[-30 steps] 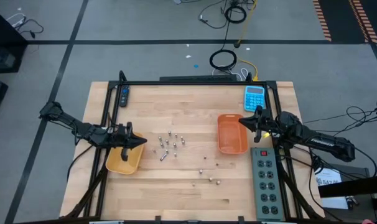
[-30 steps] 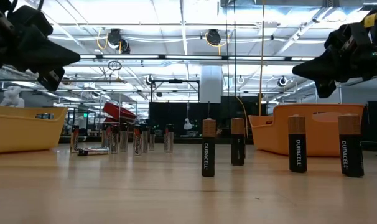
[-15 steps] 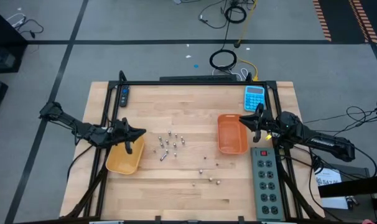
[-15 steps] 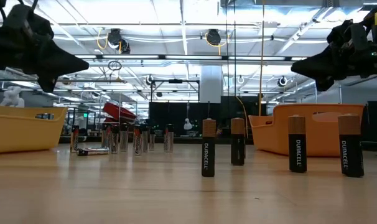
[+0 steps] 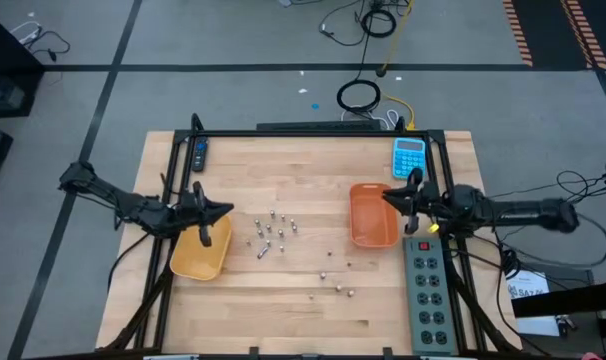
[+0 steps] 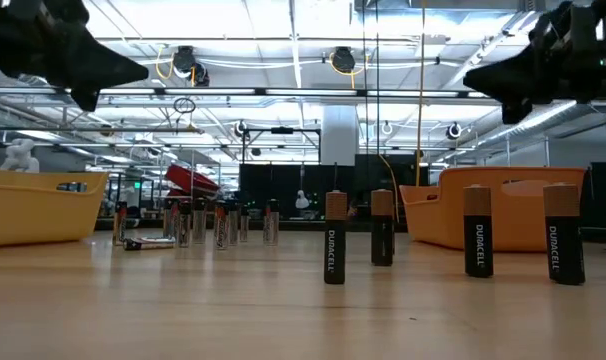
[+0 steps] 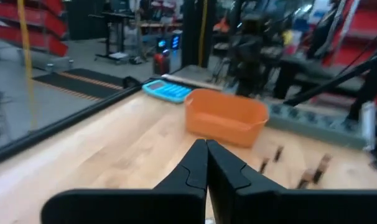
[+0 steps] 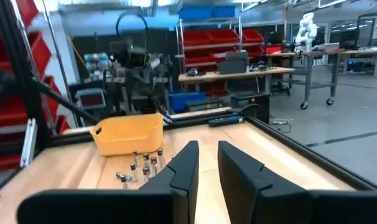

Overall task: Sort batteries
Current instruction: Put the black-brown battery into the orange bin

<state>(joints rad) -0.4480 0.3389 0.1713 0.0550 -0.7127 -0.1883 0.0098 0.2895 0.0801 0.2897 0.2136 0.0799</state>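
The desk (image 5: 313,310) carries a yellow tray (image 5: 198,258), an orange tray (image 5: 372,217) and the batteries (image 5: 273,232), which sit in a loose cluster between the two trays, some reading DURACELL in the low view. The left jaws (image 5: 227,211) are pressed shut, empty, above the yellow tray. The right jaws (image 5: 386,196) stand slightly parted, empty, over the orange tray.

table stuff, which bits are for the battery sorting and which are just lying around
For the job:
batteries, loose on the wood
yellow tray, by the left claw
orange tray, by the right claw

Just lying about:
blue calculator
grey power strip
black remote
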